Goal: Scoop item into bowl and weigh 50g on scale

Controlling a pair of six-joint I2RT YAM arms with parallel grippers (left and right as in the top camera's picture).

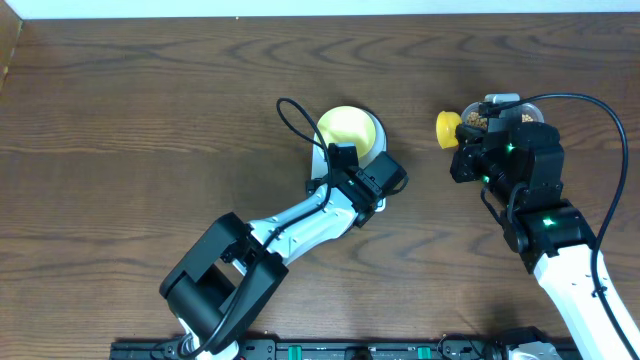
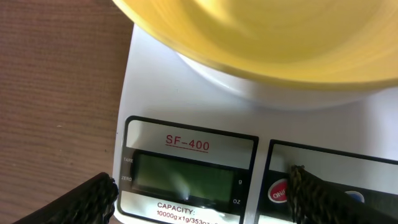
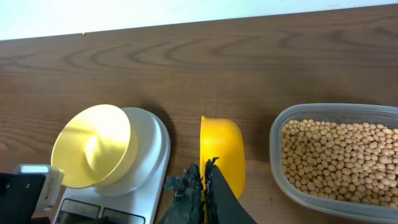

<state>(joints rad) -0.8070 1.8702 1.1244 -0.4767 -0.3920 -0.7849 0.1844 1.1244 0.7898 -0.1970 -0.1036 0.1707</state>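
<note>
One strip of table [image 3: 185, 134] separates scale's [image 3: 157, 146] edge from the scoop [image 3: 222, 149].

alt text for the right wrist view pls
The right end effector is shut on a yellow scoop over a dark wooden table. At the picture's left an empty pale yellow bowl sits on a white scale; at its right is a clear tub of beans.

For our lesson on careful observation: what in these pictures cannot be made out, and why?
Scale reading: left wrist view, display faint, no digits legible.
Bowl inside: left wrist view, cut by top edge.
Beans: overhead, mostly hidden under right arm.
Scoop handle: right wrist view, behind right pincer.
</note>
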